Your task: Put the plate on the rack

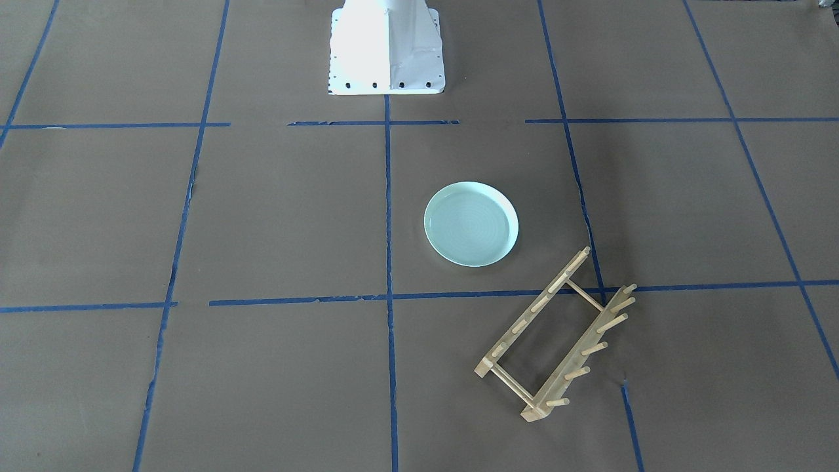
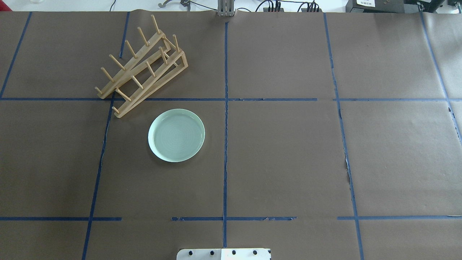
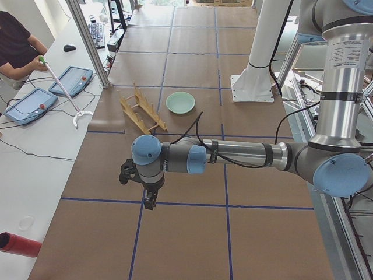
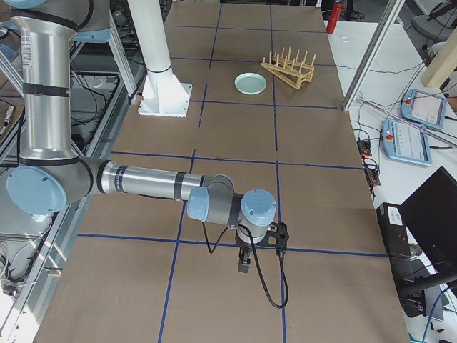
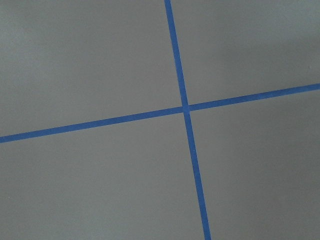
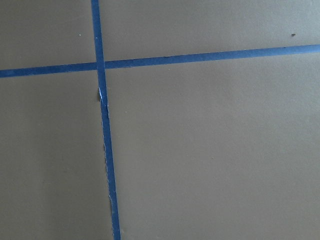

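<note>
Mint-green plate (image 2: 176,135) is lying flat on the counter (image 2: 288,162), just beside the rack (image 2: 140,66) on the side toward my base, not touching it. Both my arms are hanging well away from the rack. Whether my left jaws and right jaws are apart or together, I cannot tell. I'm judging the reach comes first: I'm planning to pinch the raised rim on the plate's edge away from the rack, clear of the pegs. Bare counter is showing around the plate's other sides.

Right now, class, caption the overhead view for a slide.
Pale green plate lies flat beside the empty wooden rack, not touching.
</note>
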